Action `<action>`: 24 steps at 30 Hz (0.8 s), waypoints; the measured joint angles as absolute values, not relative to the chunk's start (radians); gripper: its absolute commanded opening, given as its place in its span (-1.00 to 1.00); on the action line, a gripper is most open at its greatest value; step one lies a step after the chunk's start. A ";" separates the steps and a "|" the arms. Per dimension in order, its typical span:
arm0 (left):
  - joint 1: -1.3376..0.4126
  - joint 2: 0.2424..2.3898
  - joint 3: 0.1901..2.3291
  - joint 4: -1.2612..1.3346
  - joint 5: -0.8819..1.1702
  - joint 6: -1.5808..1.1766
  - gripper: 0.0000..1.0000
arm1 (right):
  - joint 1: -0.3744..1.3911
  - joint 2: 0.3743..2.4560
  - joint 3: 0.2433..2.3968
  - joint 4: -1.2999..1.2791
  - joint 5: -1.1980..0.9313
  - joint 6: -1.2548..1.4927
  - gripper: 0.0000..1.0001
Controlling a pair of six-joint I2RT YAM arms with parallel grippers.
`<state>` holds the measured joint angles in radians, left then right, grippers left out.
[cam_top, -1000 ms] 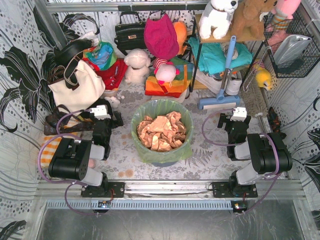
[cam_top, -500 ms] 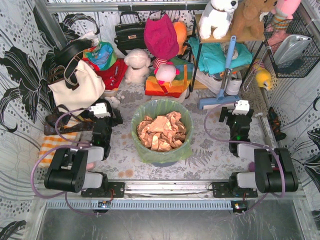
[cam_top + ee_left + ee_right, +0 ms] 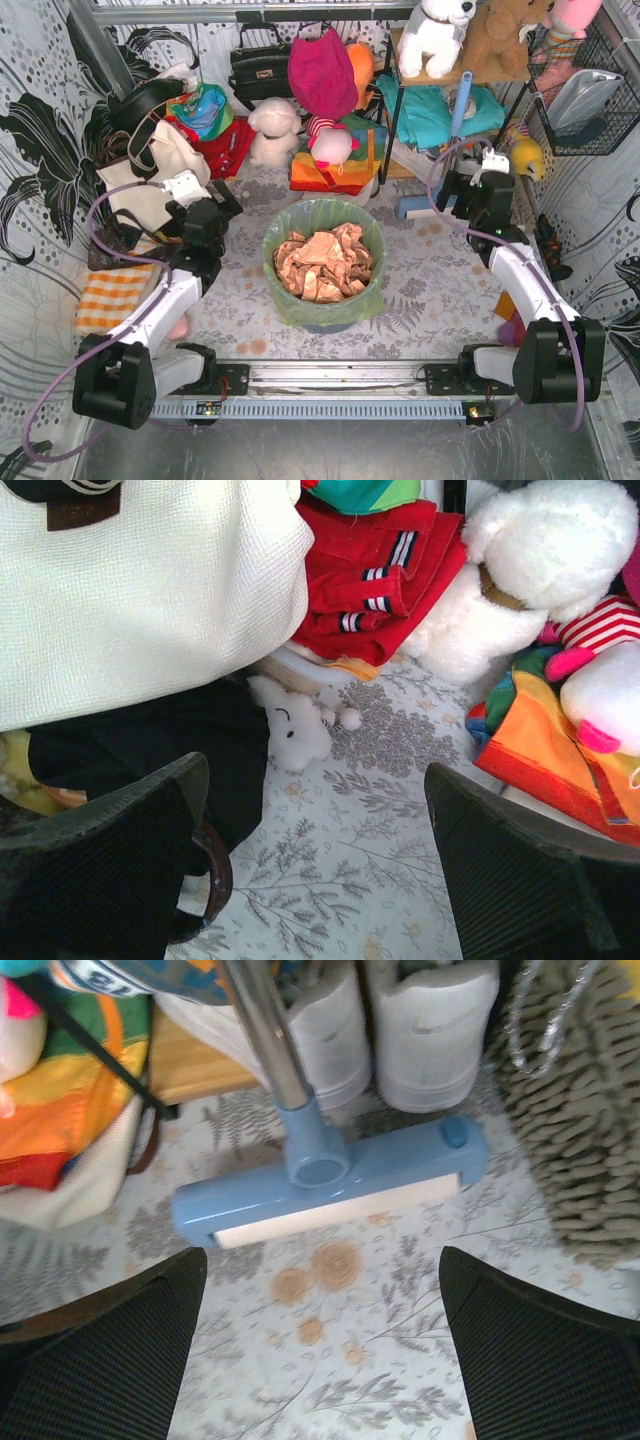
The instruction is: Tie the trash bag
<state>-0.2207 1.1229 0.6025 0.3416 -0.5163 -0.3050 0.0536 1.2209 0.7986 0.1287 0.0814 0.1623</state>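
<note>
The trash bag (image 3: 288, 300) is sitting in the centre of the overhead frame on the patterned worktop (image 3: 420, 290). It is lining a blue-grey bin (image 3: 325, 326), and its green mouth is standing open and untied around crumpled tan paper (image 3: 322, 262). Neither claw is touching it.

We are seeing the left claw (image 3: 315, 880) hanging to the left of the bag in the overhead frame, well apart from it. In its wrist view the two dark fingers (image 3: 100, 870) are spread wide with nothing between them. The right claw (image 3: 320, 1350) is hovering to the upper right of the bag, also well apart, and it too is gaping wide and gripping nothing.

A white tote bag (image 3: 130, 590) is filling the upper left of the left wrist view, beside a red garment (image 3: 375, 570). A blue wiper head (image 3: 330, 1175) is lying on the worktop across the middle of the right wrist view. Just below the tote, we are looking at a small white plush toy (image 3: 295, 730) lying on the worktop.
</note>
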 measured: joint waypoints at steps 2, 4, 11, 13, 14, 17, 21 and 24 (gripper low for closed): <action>-0.221 1.108 0.658 0.238 -0.513 -0.344 0.96 | 0.054 1.232 0.869 0.028 0.041 0.196 0.92; -0.221 1.077 0.698 0.141 -0.493 -0.371 0.96 | 0.054 1.234 0.919 -0.067 -0.004 0.224 0.87; -0.221 0.945 0.826 -0.184 -0.350 -0.429 0.96 | 0.054 1.220 1.050 -0.318 -0.191 0.327 0.67; -0.221 0.931 0.889 -0.282 -0.304 -0.446 0.96 | 0.054 1.206 1.082 -0.369 -0.248 0.360 0.58; -0.221 0.925 0.912 -0.318 -0.282 -0.453 0.96 | 0.056 1.200 1.098 -0.392 -0.275 0.376 0.57; -0.222 0.908 0.984 -0.438 -0.200 -0.473 0.94 | 0.086 1.180 1.153 -0.461 -0.341 0.406 0.55; -0.222 0.885 1.061 -0.565 -0.047 -0.491 0.91 | 0.214 1.162 1.238 -0.535 -0.369 0.424 0.45; -0.222 0.878 1.118 -0.647 0.072 -0.495 0.89 | 0.290 1.161 1.298 -0.571 -0.382 0.427 0.37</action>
